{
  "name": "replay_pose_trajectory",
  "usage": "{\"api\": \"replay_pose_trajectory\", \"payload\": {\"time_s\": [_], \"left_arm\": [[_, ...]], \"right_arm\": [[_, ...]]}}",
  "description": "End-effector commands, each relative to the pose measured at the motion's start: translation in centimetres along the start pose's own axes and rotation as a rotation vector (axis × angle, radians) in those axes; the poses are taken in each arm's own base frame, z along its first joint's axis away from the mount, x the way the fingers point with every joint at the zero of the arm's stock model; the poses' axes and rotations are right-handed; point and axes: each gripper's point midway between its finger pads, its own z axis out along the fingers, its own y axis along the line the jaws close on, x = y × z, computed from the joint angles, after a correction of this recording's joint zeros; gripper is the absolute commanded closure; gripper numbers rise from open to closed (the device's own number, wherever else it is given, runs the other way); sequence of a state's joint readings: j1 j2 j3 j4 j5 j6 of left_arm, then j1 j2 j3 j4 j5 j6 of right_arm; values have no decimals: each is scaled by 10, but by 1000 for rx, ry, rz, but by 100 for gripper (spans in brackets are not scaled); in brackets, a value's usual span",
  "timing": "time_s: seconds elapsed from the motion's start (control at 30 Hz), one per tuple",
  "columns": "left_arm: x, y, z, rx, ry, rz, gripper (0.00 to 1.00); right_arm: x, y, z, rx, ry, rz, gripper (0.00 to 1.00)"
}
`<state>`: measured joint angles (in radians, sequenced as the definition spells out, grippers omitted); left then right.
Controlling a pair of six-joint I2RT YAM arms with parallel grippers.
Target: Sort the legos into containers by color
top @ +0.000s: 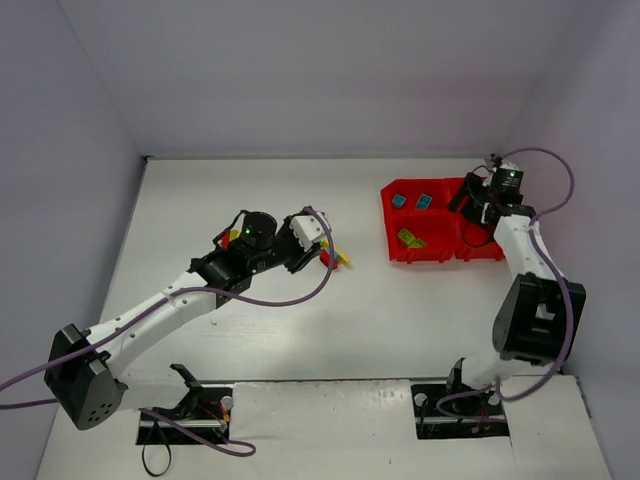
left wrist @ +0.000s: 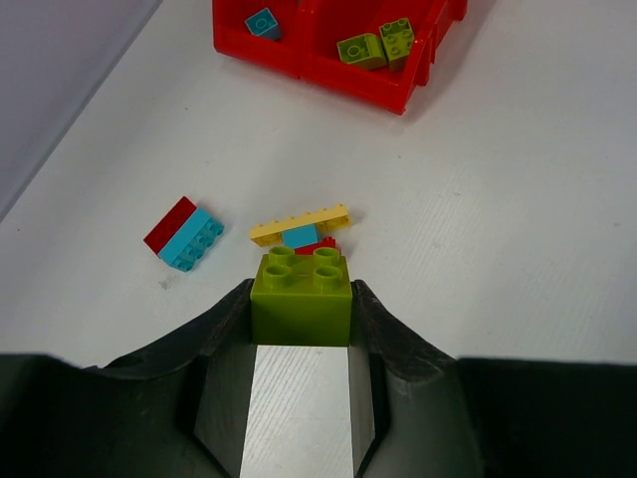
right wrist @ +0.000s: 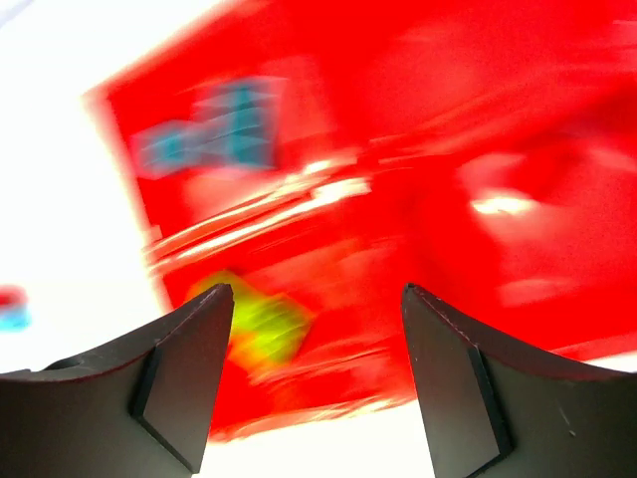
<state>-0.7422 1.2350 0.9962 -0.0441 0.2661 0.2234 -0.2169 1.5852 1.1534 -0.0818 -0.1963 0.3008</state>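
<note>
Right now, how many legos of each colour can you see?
Lime green legos: 4
Cyan legos: 4
Red legos: 3
Yellow legos: 1
Total: 12 visible

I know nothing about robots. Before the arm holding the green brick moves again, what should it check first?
1. Grip: the left gripper is shut on the lime green brick and holds it squarely. Ok.
2. Target: the red tray has a compartment with green bricks and free room. Ok.
3. Colours unmixed: the blue bricks sit in a separate compartment. Ok.
4. Path at the tray: the right gripper hangs over the tray's right side, jaws open and empty, and might get in the way. Not ok.
5. Right wrist view: it is blurred, so what lies under that gripper is unclear. Cannot tell.
</note>
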Motion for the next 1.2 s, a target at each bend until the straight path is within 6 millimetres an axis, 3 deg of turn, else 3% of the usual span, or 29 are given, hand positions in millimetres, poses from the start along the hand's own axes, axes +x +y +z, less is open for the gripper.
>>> {"api": "replay_pose_trajectory", "payload": {"time_s": [0.0, 0.07, 0.1, 0.2, 0.3, 0.43, 0.63, 1.0, 1.17], "left_arm": [[-37, 3, -10, 6, -135, 60, 89], [-39, 1, -12, 14, -147, 74, 89], [-39, 0, -12, 16, -151, 82, 88], [-39, -1, -13, 22, -156, 90, 88], [-39, 0, -13, 17, -154, 97, 88], [-40, -2, -14, 23, -160, 101, 88], [-39, -5, -13, 29, -157, 107, 88], [-39, -5, -13, 16, -157, 111, 88], [-39, -1, -13, -3, -161, 110, 88]], "right_arm": [[-9, 124, -64, -439, -103, -165, 36], [12, 162, -94, -626, -67, -202, 36], [24, 192, -114, -734, -57, -236, 36], [57, 240, -155, -946, 8, -297, 35], [88, 270, -185, -1091, 77, -341, 34], [114, 294, -207, -1197, 117, -356, 33], [144, 311, -213, -1249, 179, -363, 33], [171, 324, -212, -1266, 241, -370, 34], [181, 323, -208, -1259, 272, -371, 42]]}}
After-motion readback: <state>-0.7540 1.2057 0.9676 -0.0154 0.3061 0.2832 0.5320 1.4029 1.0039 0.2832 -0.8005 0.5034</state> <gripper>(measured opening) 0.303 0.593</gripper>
